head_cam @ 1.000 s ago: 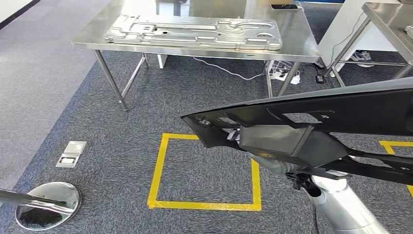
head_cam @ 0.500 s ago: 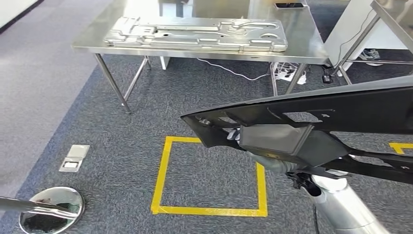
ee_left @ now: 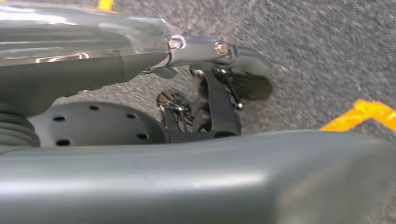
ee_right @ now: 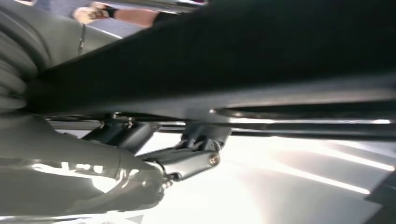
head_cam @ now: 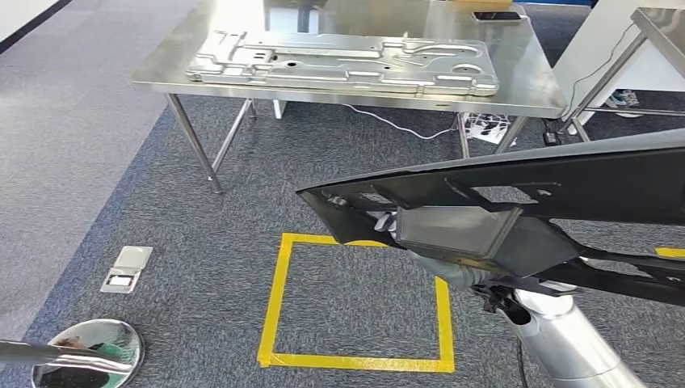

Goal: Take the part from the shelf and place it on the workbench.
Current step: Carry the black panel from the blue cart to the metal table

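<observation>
A large black moulded part (head_cam: 565, 182) stretches across the right half of the head view, carried above the carpet. My right hand (head_cam: 448, 271) grips it from underneath, and the silver forearm rises from the lower right. In the right wrist view the part (ee_right: 261, 56) lies over the hand (ee_right: 187, 158). The steel workbench (head_cam: 517, 77) stands ahead with a long silver stamped plate (head_cam: 347, 61) on it. My left hand (ee_left: 219, 93) hangs over the carpet with nothing in it, fingers apart.
A yellow tape square (head_cam: 279, 299) marks the carpet between me and the bench. A floor socket box (head_cam: 127, 268) and a round metal floor plate (head_cam: 89, 356) lie at the left. Cables (head_cam: 485, 129) trail under the bench. Another steel table (head_cam: 654, 24) stands at the right. A person's arm (ee_right: 93, 13) shows.
The whole picture has shifted: the workbench and yellow square have slid right and down a little, so the camera has moved. The black part stays held the same way.
</observation>
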Controlling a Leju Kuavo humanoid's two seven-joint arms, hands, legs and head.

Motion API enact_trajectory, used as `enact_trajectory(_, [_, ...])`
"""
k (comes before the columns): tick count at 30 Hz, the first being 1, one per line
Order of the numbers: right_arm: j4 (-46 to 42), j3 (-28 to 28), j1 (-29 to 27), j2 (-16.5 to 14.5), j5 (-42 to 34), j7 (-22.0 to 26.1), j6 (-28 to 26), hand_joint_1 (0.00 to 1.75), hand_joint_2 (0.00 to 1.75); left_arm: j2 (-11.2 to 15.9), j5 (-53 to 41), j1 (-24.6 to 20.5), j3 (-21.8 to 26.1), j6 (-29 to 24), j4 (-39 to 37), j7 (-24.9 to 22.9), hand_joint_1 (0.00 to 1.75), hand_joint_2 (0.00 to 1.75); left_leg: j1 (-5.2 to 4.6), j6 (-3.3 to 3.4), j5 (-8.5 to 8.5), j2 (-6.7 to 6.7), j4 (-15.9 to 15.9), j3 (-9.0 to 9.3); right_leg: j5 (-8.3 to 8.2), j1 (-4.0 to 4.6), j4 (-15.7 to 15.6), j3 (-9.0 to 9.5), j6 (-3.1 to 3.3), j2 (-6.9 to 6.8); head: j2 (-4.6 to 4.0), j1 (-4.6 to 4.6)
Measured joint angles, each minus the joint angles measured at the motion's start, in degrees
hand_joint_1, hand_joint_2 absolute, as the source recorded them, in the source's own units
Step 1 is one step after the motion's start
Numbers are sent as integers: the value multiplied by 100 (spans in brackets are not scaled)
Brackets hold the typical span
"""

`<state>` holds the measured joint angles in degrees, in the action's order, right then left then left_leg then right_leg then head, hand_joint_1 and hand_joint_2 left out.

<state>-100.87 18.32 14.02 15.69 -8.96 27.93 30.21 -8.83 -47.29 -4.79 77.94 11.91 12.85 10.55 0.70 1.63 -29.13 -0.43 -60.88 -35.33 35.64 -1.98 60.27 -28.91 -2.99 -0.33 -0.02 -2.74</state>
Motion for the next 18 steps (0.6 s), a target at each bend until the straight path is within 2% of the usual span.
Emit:
enact_trajectory(1, [1, -2, 0, 0, 0, 0, 0, 175, 175, 1, 0, -4, 0, 0, 0, 3, 0, 175, 6, 38, -15, 2, 23, 39, 125, 3, 260, -126, -3, 3, 0, 2])
enact_trajectory(3, [6, -2, -11, 1, 0, 0, 0, 175, 175, 1, -2, -14, -1, 1, 0, 5, 0, 175, -15, 99, -64, 4, 30, 96, 406, 17, 1042, -578, 2, 7, 0, 2])
enact_trajectory(4, [9, -2, -22, 2, 0, 0, 0, 175, 175, 0, -2, -15, -2, 1, 0, 5, 0, 175, -27, 117, -93, 2, 29, 127, 455, 24, 1360, -804, 5, 8, 0, 3])
enact_trajectory(5, [10, -2, -31, 2, 0, 0, 0, 175, 175, 1, -1, -11, -1, 1, 0, 4, 0, 175, -36, 125, -126, -2, 29, 166, 388, 30, 1501, -951, 12, 8, 0, 3])
enact_trajectory(6, [11, -2, -36, 2, 0, 0, 0, 175, 175, 1, 0, -6, -1, 0, 0, 4, 0, 175, -43, 122, -165, -10, 28, 220, 191, 36, 1410, -992, 24, 8, 0, 3])
enact_trajectory(8, [12, -2, -40, 2, 0, 0, 0, 175, 175, 0, 0, 4, 0, 1, 0, 4, 0, 175, -47, 90, -259, -24, 29, 347, -357, 54, 766, -826, 77, 11, -1, 3])
enact_trajectory(9, [15, -2, -41, 1, 0, 0, 0, 175, 175, -3, -1, 1, -1, 1, 0, 4, 0, 175, -54, 63, -300, -30, 20, 389, -555, 73, 464, -734, 108, 15, -1, -1])
enact_trajectory(10, [17, -1, -43, 1, 1, -1, 0, 175, 175, -5, -1, -4, -1, 1, 0, 2, 0, 175, -59, 42, -334, -33, 6, 399, -626, 84, 236, -658, 122, 20, 0, 2])
enact_trajectory(11, [17, -1, -45, 1, 1, -1, 0, 175, 175, -7, -1, -8, -2, 1, 0, -1, 0, 175, -63, 31, -352, -34, -3, 392, -613, 93, 138, -626, 121, 28, 1, 2])
enact_trajectory(15, [8, 1, -45, -1, 0, 0, 0, 175, 175, 3, -1, -8, -2, 0, 0, -4, 0, 175, -98, 51, -365, -34, 21, 408, -558, 44, 10, -573, 75, 44, 0, 11])
enact_trajectory(17, [-9, -2, -43, 0, -1, 1, 0, 175, 175, 6, -1, -12, -2, 0, -1, -3, 0, 175, -117, 120, -275, -27, 223, 525, -563, 18, -71, -506, 62, 36, 0, 9])
enact_trajectory(18, [-22, -5, -40, 2, -2, 2, 1, 175, 175, 3, -1, -13, -2, 1, -1, -1, 0, 175, -108, 184, -195, -14, 406, 637, -540, 26, -74, -478, 67, 37, 0, 11])
